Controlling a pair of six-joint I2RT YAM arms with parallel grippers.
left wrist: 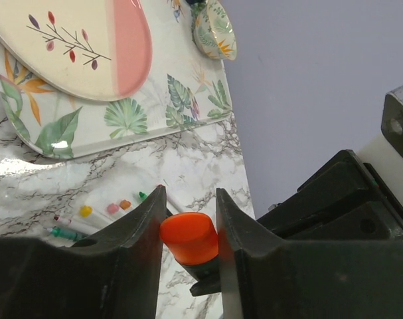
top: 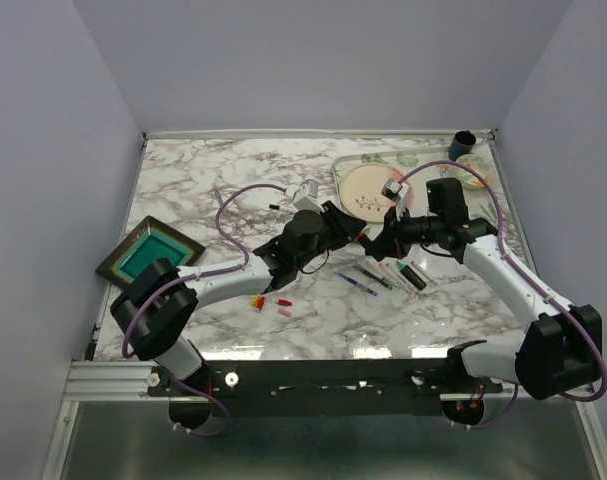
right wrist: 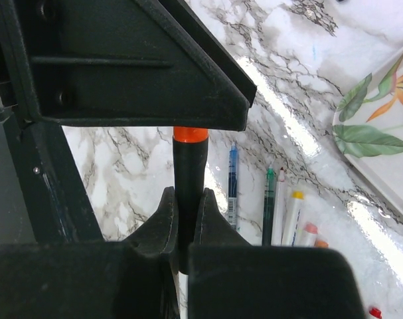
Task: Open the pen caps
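Note:
My two grippers meet above the middle of the table. My left gripper (top: 355, 232) (left wrist: 190, 229) is shut on the orange cap (left wrist: 189, 236) of a thick black highlighter. My right gripper (top: 380, 240) (right wrist: 186, 209) is shut on the black body of that highlighter (right wrist: 189, 166); the cap's orange rim (right wrist: 190, 134) shows just under the left gripper. Several uncapped pens (top: 383, 275) (right wrist: 267, 199) lie in a row on the marble below. Loose red, yellow and pink caps (top: 268, 302) lie near the front left.
A round plate (top: 368, 187) on a leaf-patterned tray (left wrist: 131, 119) sits at the back right, with a dark cup (top: 462, 144) and a patterned bowl (left wrist: 213, 30) behind. A teal tray (top: 149, 252) in a dark frame lies at the left.

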